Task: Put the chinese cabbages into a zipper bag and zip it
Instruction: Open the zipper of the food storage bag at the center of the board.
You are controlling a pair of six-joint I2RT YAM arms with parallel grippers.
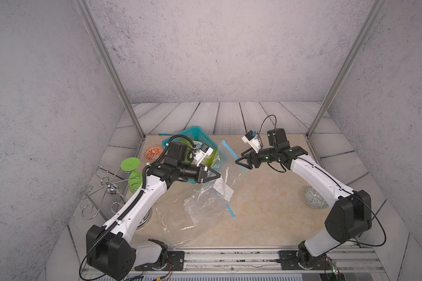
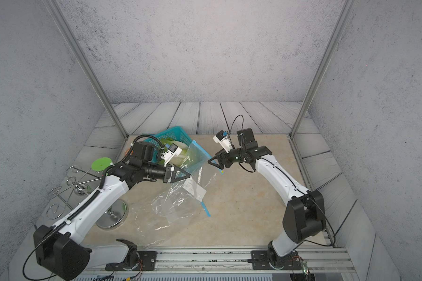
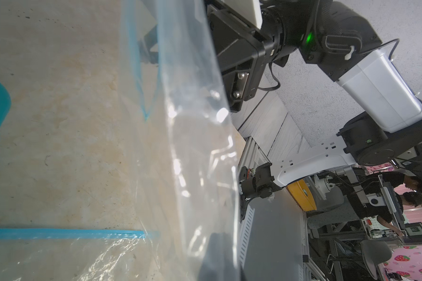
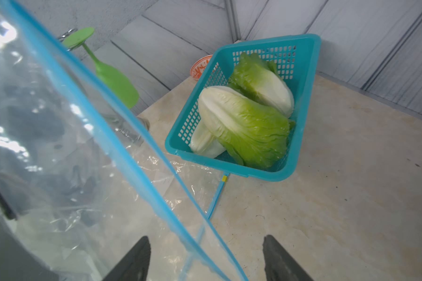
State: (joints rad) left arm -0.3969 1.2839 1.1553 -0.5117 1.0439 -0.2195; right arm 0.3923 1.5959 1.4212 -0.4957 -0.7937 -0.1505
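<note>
The bench (image 1: 266,206) carries all items; we take 12 o'clock as the far wall. The zipper bag (image 1: 205,202) spreads from bench centre toward 9 o'clock, with its mouth lifted off the surface. The teal basket (image 4: 310,73) sits at 11 o'clock and holds all 3 chinese cabbages (image 4: 249,121), 1 of them mostly buried. None is in the bag yet.

The left end effector (image 1: 213,175) is clamped shut on the bag film near the mouth. The right end effector (image 1: 239,158) is open, its jaws on either side of the blue zip rim (image 4: 137,155) without gripping it.

We flag these hazards:

1. The film is thin and slippery. If the right jaws close off the rim, we expect the mouth to collapse.
2. The mouth hangs close to the basket. A pull toward 3 o'clock could drag the basket or tip it.
3. The green goblet (image 4: 112,77) stands at 9 o'clock beside the left arm. A wide elbow swing could topple it.
</note>
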